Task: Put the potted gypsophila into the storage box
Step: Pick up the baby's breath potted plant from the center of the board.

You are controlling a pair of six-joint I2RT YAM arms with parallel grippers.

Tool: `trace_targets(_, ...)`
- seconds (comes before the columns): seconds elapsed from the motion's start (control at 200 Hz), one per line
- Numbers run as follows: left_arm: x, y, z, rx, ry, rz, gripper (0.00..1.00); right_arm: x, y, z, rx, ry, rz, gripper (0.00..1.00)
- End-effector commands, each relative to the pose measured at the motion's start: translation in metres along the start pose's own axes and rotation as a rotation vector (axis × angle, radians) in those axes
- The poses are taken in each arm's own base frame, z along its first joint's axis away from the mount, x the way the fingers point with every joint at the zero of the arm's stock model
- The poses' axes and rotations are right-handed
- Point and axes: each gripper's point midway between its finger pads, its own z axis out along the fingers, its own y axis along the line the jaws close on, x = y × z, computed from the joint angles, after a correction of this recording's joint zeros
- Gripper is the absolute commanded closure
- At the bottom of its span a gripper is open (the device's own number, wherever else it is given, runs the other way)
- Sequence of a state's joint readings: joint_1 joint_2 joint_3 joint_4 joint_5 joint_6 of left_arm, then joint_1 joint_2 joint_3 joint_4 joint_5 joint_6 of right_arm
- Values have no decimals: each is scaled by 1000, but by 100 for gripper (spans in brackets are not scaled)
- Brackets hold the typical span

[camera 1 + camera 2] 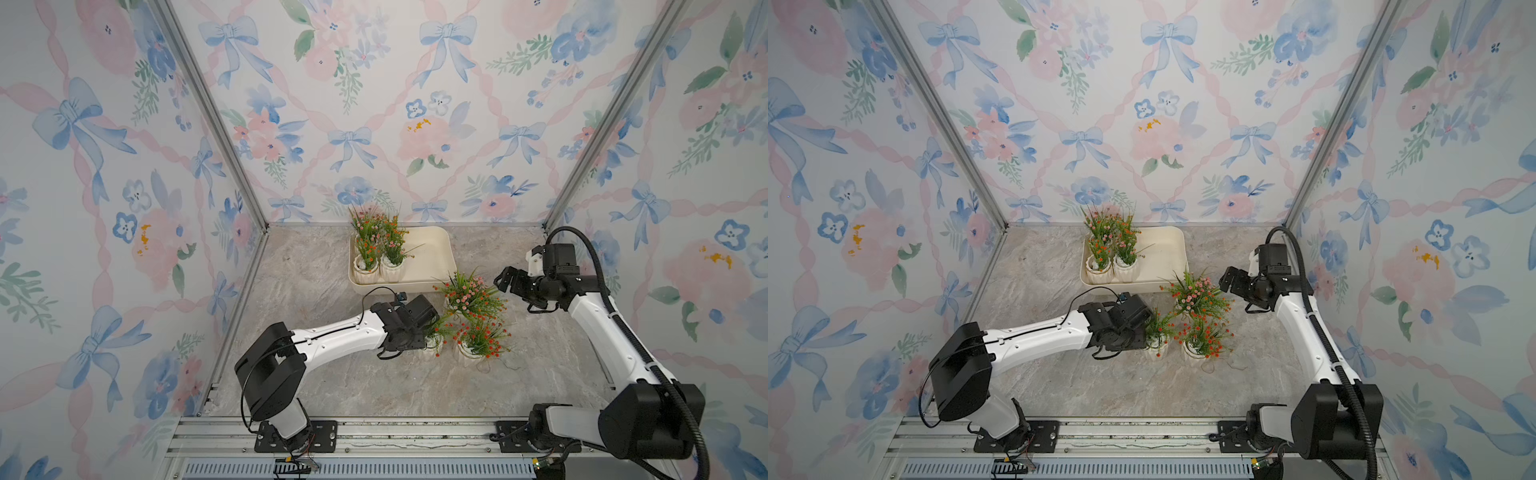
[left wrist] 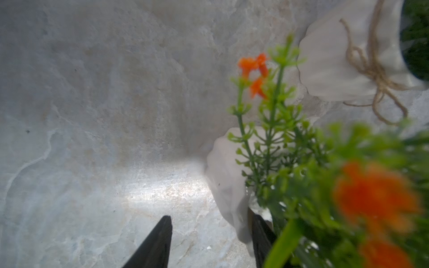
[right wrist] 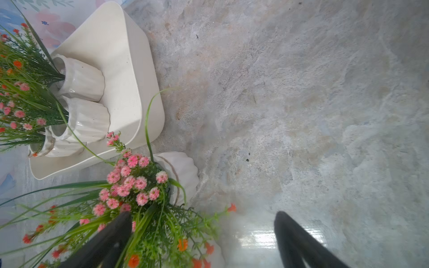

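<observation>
Left gripper (image 2: 210,214): fingers half-wide, astride the wall of an orange-flowered pot (image 2: 226,176) (one finger stands apart from it, so no firm hold, I judge).
Right gripper (image 3: 203,215): fingers wide, empty; pink-flowered pot (image 3: 178,171) just beside one.
Third pot (image 1: 467,353): on the table (image 1: 332,374), just beyond the left fingers.
Box (image 1: 432,257): farther off, four pots (image 1: 365,270) inside.
Progress: four in, three left.

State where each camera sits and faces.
Top views: high at the front, facing down and back; left arm, right arm, storage box.
Left wrist: faces the table past the left hand, at an orange-flowered pot.
Right wrist: past the right hand, at a pink-flowered pot.
Shared: storage box, in top and right wrist views.
</observation>
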State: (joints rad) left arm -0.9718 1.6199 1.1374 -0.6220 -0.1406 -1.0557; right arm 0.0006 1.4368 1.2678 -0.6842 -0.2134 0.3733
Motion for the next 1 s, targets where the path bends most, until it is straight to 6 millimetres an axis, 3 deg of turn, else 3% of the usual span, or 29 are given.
trace_targets(0.0,1,2,5,-23,10,9,45,-3,3,-11,-10,-3,-5,3)
trace_targets(0.495,-1,-2,13,-36,19,16,47,4,-7,-9,2,5,2,3)
trace_targets(0.565,0,-2,14,-40,22,14,54,3,-7,-9,1,4,4,3)
trace_targets(0.69,0,-2,17,-43,30,6,56,2,-9,-8,0,3,8,3)
trace_targets(0.995,0,-1,22,-46,43,13,71,2,-11,-1,-8,9,19,3)
